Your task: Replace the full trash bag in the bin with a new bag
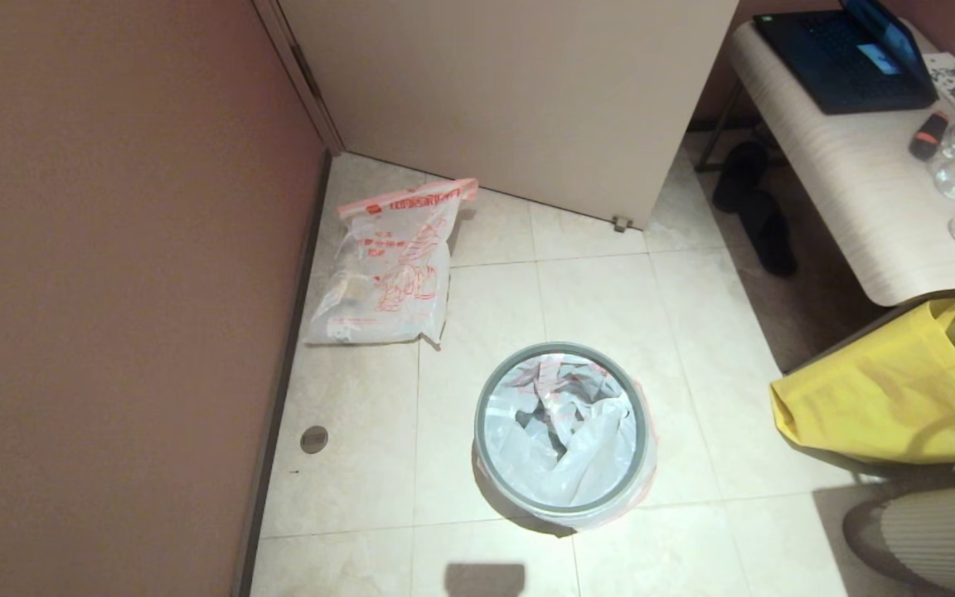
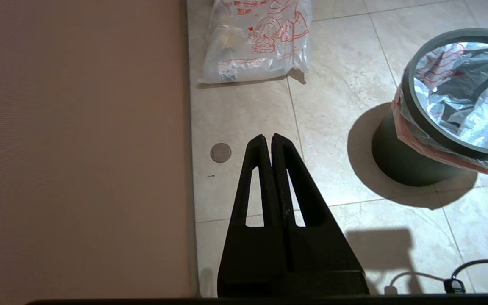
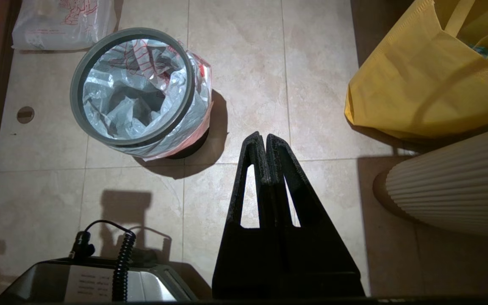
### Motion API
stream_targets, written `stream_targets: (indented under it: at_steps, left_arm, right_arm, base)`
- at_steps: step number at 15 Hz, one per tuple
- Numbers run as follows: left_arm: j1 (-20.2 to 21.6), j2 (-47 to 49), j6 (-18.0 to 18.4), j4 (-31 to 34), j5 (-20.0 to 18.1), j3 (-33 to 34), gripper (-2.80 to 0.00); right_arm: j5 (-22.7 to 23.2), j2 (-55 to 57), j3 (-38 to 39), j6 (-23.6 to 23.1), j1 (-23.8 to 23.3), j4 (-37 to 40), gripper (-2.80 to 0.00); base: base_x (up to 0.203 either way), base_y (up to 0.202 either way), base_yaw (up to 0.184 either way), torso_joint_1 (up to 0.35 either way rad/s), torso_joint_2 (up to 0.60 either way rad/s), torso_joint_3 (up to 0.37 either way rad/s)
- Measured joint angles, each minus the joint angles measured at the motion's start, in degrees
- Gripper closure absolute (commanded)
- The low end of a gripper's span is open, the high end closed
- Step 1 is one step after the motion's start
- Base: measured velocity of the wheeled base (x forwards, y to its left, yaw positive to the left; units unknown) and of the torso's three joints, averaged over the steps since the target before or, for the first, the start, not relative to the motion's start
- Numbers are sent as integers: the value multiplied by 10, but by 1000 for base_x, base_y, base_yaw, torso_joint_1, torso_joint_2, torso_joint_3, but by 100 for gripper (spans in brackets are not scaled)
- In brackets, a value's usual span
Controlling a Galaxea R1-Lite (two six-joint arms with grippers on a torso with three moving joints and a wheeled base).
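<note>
Beige tile floor [image 1: 593, 282], pinkish wall [image 1: 113, 249] left, w/ door [image 1: 511, 91] behind.

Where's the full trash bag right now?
In the head view the full trash bag lies on the floor at the left, against the wall near the door's foot, clear of the bin.
</note>
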Motion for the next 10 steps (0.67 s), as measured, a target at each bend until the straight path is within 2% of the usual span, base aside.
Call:
stream_targets:
  at_steps: [4,6,8,10]
  left_arm:
    - [0,0,0,16,-36,13,0]
    - [0,0,-1,17,-38,14,0]
    - [0,0,-8,14,-37,16,0]
    - [0,0,-35,12,-31,16,0]
  right_arm:
    - [2,-76,146,-13,2,-79,0]
    - [-9,-98,209,-30,1,-146,0]
    - [-37,-109,255,-71,1,-200,0]
    - [-46,-114,273,-54,1,-220,0]
  base:
    - [0,0,0,0,0,0]
    - [0,0,0,0,0,0]
    - [0,0,0,0,0,0]
    - [0,0,0,0,0,0]
